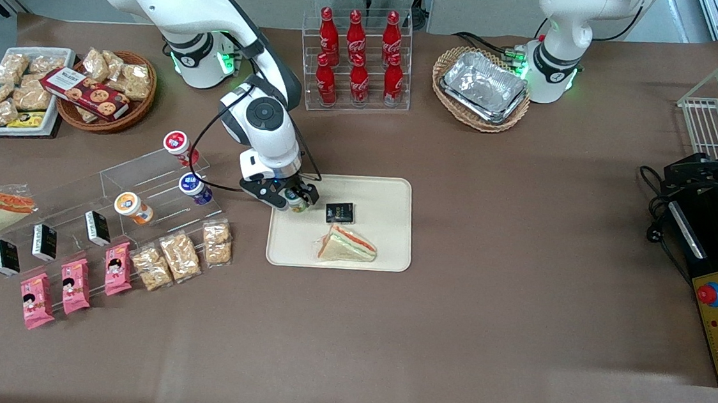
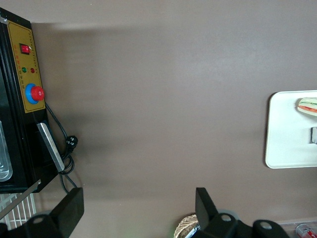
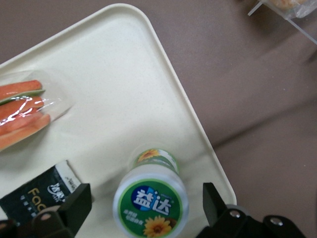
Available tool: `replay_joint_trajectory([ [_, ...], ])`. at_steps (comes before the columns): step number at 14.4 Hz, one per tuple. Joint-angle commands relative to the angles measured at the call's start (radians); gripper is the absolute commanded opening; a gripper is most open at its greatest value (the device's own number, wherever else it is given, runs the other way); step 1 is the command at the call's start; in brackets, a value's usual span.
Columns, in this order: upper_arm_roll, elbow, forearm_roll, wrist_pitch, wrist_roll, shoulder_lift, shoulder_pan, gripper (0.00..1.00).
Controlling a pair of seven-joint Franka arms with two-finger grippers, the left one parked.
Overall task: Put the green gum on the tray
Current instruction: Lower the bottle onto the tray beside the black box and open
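Observation:
The green gum (image 3: pixel 150 203) is a small bottle with a white lid and a green sunflower label. It stands upright on the cream tray (image 3: pixel 114 89) near one rounded corner. My right gripper (image 3: pixel 146 207) is open around it, one black finger (image 3: pixel 74 206) on each side, and a gap shows between each finger and the lid. From the front, the gripper (image 1: pixel 295 198) hangs over the gum (image 1: pixel 295 201) at the tray (image 1: pixel 385 194) corner nearest the working arm's base.
A wrapped sandwich (image 1: pixel 348 245) and a black packet (image 1: pixel 339 212) lie on the tray, the packet close beside the gum. A clear display shelf (image 1: pixel 143 178) with a red-lidded bottle (image 1: pixel 176 143) and an orange-lidded bottle (image 1: pixel 130 206) stands toward the working arm's end. A cola rack (image 1: pixel 357 60) stands farther from the camera.

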Motion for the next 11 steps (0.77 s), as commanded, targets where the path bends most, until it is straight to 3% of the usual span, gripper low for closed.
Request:
replay_joint_trajectory([
  [1,-0.002,0.01,-0.031,0.006,0.021,-0.02,-0.005,1.0],
  [9,0.009,0.172,-0.005,-0.352,-0.094,-0.216,0.001,1.0],
  [11,0.011,0.273,0.081,-0.486,-0.164,-0.236,0.001,1.0],
])
